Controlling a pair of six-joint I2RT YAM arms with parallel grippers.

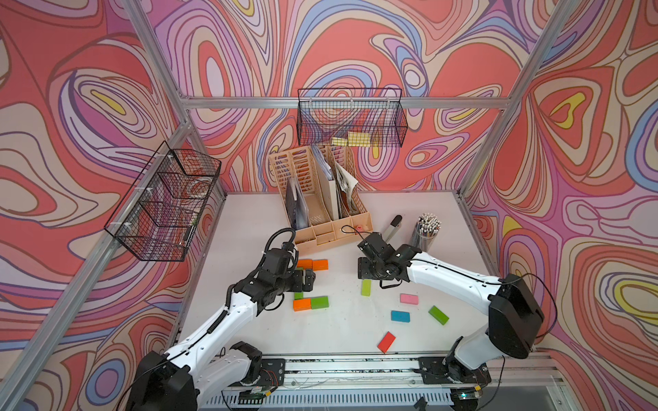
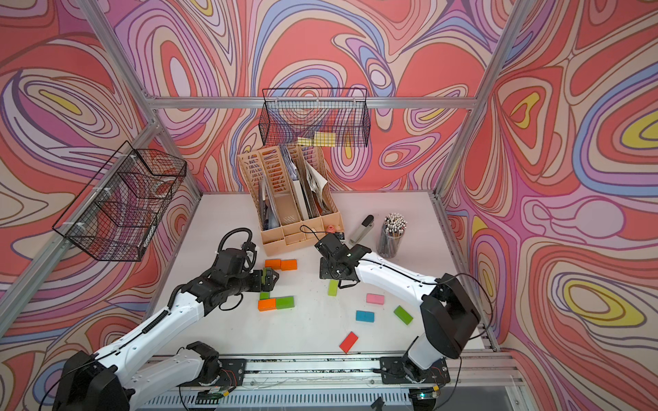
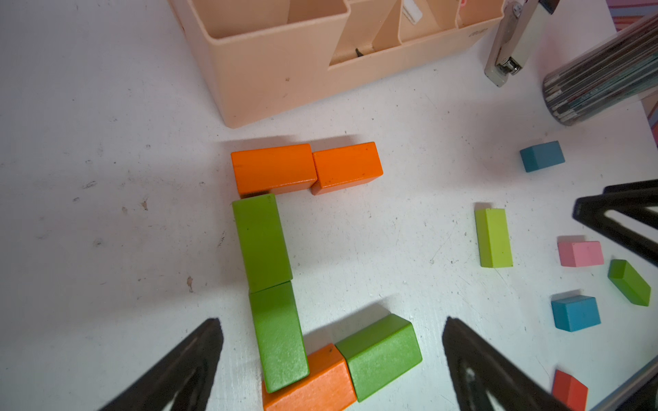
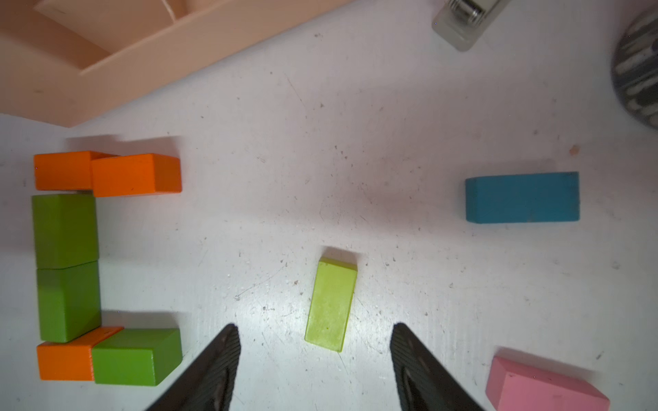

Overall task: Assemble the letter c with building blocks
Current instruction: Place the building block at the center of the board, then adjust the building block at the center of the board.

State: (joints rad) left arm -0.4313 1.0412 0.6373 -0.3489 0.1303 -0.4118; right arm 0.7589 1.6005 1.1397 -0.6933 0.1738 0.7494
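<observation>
The right tool (image 4: 314,326), apart and empty over the lime block (image 4: 331,306), should straddle its long sides squarely before closing, while the left tool (image 3: 331,320), wide apart, holds nothing.

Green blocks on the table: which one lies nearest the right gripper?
The lime-green block, lying alone just ahead of the open right gripper; the other green blocks are darker and farther off.

your left claw (image 3: 332,322) stands spread wide above the c's near end: orange pair (image 3: 274,169) far, green column (image 3: 261,242) left, orange block (image 3: 320,388) and green block (image 3: 381,356) near, on the desk (image 3: 106,178).
</observation>
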